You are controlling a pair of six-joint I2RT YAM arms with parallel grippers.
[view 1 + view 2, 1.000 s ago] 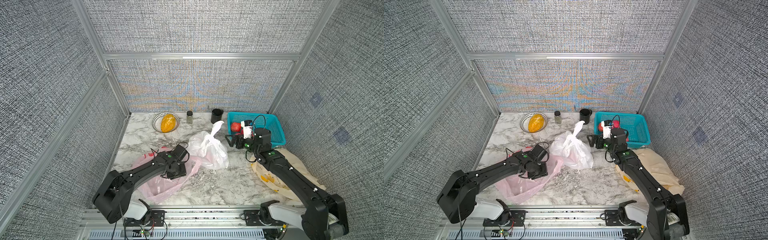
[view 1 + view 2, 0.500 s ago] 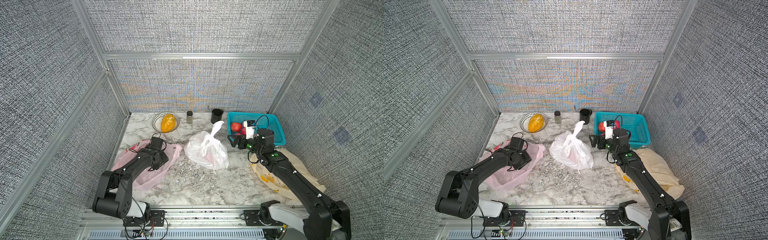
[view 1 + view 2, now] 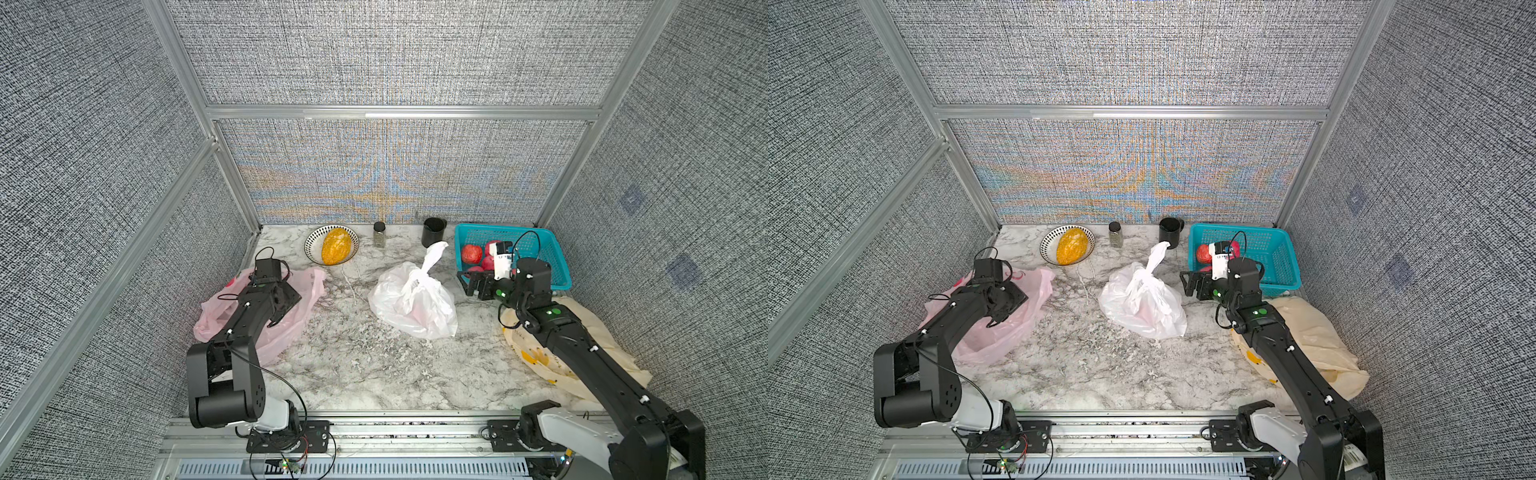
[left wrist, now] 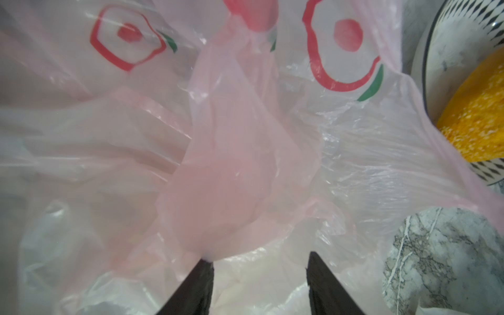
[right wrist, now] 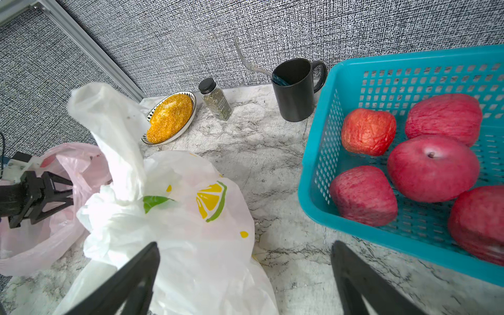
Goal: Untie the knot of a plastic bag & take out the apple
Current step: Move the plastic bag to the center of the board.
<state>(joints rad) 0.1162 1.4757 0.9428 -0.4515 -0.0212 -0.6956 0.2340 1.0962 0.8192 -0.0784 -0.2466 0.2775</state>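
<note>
A white plastic bag point(image 3: 411, 303) point(image 3: 1142, 305) with lemon prints point(image 5: 211, 200) lies mid-table. Its knot point(image 3: 419, 279) is tied and the tail point(image 3: 434, 253) stands up. A faint reddish shape shows through its side; the apple inside is otherwise hidden. My right gripper point(image 3: 469, 284) point(image 5: 244, 245) is open just right of this bag, between it and the basket, holding nothing. My left gripper point(image 3: 284, 309) point(image 4: 259, 259) hangs open over a pink bag point(image 3: 307, 286) point(image 4: 231, 163) at the left. A pink fold touches one fingertip point(image 4: 207, 266).
A teal basket point(image 3: 498, 227) point(image 5: 313, 174) at the back right holds several red apples point(image 5: 433, 166). Along the back wall stand a bowl with an orange lump point(image 3: 332, 249), a spice jar point(image 3: 379, 235) and a black mug point(image 3: 433, 232). A cream cloth point(image 3: 582, 328) lies under the right arm.
My left gripper has swung left and back, away from the white bag, dragging the pink bag along, and its jaws have widened. The right arm has barely moved.
</note>
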